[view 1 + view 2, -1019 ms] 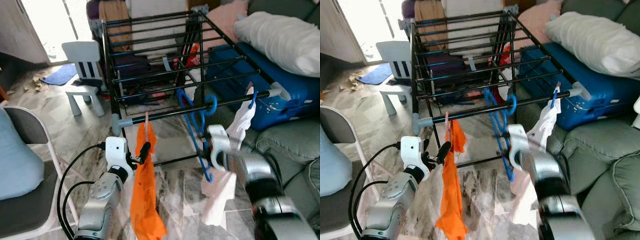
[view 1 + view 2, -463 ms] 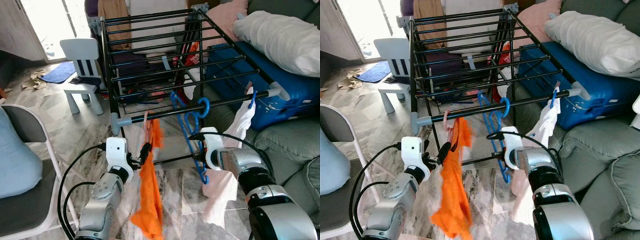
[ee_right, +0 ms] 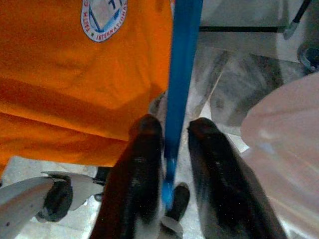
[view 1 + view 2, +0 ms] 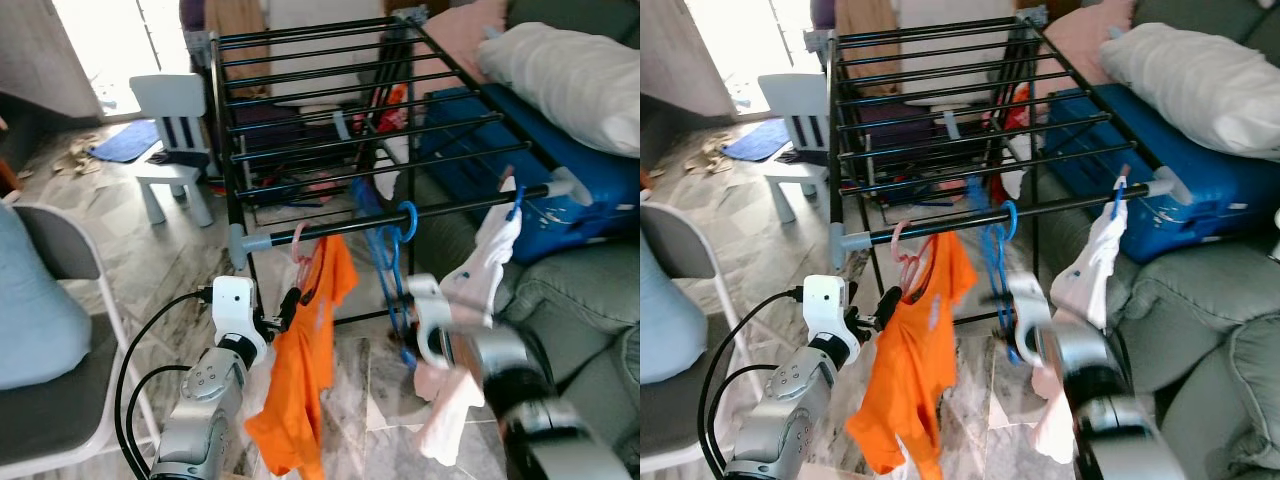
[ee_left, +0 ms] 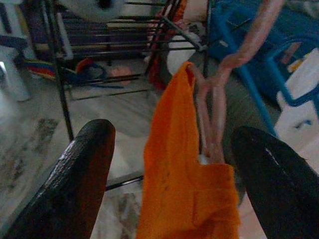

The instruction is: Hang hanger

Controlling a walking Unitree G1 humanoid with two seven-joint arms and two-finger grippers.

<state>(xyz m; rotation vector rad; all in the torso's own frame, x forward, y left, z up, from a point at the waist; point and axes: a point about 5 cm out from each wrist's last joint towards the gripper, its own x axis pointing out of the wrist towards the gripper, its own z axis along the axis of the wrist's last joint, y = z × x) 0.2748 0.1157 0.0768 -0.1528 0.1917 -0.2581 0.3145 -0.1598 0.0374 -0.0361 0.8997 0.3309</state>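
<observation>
The blue plastic hanger point(image 4: 393, 262) hangs by its hook on the front rail of the black metal drying rack point(image 4: 330, 110). The right pincer point(image 3: 169, 164) is open around its lower bar. At nine o'clock of it, the left pincer point(image 5: 169, 169) stands released around the pink hanger with the orange shirt point(image 4: 305, 375).

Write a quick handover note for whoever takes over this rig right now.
Right gripper: fingers on either side of the blue hanger's lower part; its hook is already over the rack's front bar.
Left gripper: open, holding nothing, right by the orange shirt.
The shirt hangs on a pink hanger from the same bar; a white cloth hangs further right.
Done: blue hanger looks hooked.
Left: probably withdraw the right arm.
</observation>
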